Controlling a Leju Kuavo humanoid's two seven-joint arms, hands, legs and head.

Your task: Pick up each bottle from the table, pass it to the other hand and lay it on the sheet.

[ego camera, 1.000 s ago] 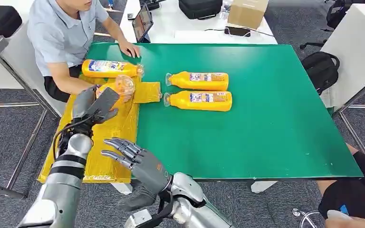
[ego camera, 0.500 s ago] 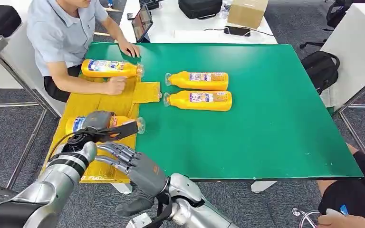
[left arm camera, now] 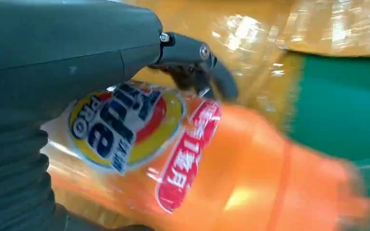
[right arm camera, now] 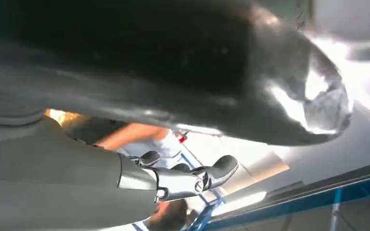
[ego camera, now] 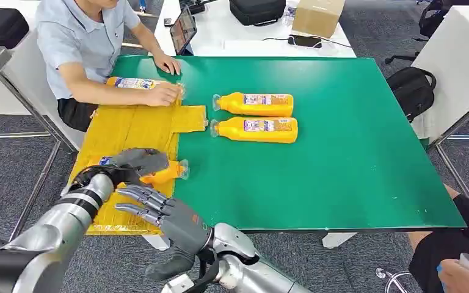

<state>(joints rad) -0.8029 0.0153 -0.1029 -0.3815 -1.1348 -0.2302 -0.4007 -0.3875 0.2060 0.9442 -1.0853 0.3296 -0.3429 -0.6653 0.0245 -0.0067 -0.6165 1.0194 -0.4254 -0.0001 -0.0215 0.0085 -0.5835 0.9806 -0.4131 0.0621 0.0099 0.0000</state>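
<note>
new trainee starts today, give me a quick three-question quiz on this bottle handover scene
1. True or false: the robot's left hand grips an orange plastic bottle over the yellow crinkled sheet.
2. How many orange bottles lie on the bare green table? A) one B) two C) four
3. Fill in: the robot's right hand holds ____.

Key: 1 false; 2 B, the far bottle and the near bottle; 3 nothing, its fingers are spread.

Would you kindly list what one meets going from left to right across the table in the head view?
Yellow sheet → bottle under the left hand → the two bottles lying on the green table → bare green table → black backpack.
</note>
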